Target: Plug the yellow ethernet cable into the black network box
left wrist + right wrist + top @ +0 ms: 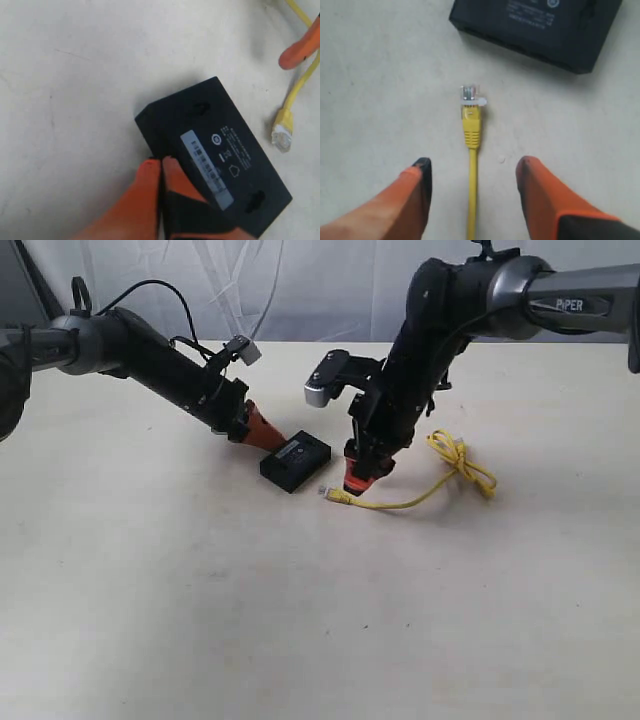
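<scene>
The black network box lies flat on the table, its grey-white label facing up. My left gripper is shut, and its orange tips touch the box's edge on the left side. The yellow ethernet cable lies to the right of the box, its clear plug pointing at the box's side a short way off. My right gripper is open and low over the table, one finger on each side of the cable just behind the plug, not touching it. The cable's looped bundle rests farther right.
Everything sits on a pale table with a white curtain behind it. The right arm's finger shows in the left wrist view beside the cable. Both arms slope down to the table's middle.
</scene>
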